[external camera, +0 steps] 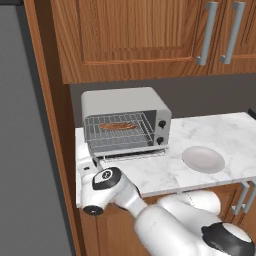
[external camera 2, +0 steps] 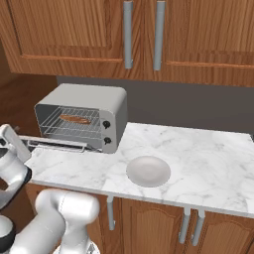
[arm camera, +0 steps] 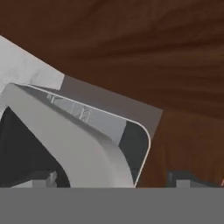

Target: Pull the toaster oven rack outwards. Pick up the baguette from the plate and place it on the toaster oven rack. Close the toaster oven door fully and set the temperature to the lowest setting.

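The light-grey toaster oven [external camera: 125,102] stands at the counter's left end. Its door [external camera: 131,156] is folded down, nearly flat. The wire rack [external camera: 120,136] carries the brown baguette [external camera: 117,126], also visible on the rack [external camera 2: 67,130] as baguette [external camera 2: 75,119]. The off-white plate [external camera: 203,159] lies bare to the oven's right. My gripper [external camera: 86,164] sits low at the door's left front corner. In the hand view my gripper [arm camera: 114,180] is open. Its fingertips [arm camera: 41,179] stand far apart, with the door's rounded corner [arm camera: 96,148] between them. Whether they touch it I cannot tell.
A tall wooden panel [external camera: 50,125] rises close on the left of the oven and gripper. Upper cabinets [external camera: 135,35] hang above. The marble counter [external camera 2: 198,154] stretches to the right of the plate [external camera 2: 148,171]. Drawer handles [external camera 2: 191,225] sit below the counter edge.
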Motion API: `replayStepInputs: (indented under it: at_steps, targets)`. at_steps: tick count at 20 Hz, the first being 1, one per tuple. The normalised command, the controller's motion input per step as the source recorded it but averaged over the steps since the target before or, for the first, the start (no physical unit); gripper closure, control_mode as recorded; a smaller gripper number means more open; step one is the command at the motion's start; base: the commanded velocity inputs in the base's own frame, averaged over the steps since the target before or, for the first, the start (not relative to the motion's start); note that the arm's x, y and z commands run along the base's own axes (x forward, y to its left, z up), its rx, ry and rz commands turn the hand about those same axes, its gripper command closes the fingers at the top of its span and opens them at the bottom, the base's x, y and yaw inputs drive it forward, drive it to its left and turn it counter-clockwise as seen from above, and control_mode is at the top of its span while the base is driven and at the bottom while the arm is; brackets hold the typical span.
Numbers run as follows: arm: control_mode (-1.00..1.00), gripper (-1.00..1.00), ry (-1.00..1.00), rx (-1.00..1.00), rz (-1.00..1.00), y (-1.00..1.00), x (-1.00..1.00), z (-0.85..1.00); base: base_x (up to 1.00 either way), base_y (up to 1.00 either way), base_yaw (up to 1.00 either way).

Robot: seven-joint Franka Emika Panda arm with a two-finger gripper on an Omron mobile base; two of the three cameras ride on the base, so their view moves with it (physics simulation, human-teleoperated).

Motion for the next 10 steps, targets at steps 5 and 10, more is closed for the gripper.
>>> replayStepInputs:
  at_steps: [5, 10]
  targets:
    - [-1.00, -1.00, -0.11, 0.00, 0.00, 0.00, 0.66, 0.33, 0.00, 0.00, 0.00]
    - [-1.00, -1.00, -0.04, 0.00, 0.00, 0.00, 0.62, 0.13, 0.00, 0.00, 0.00]
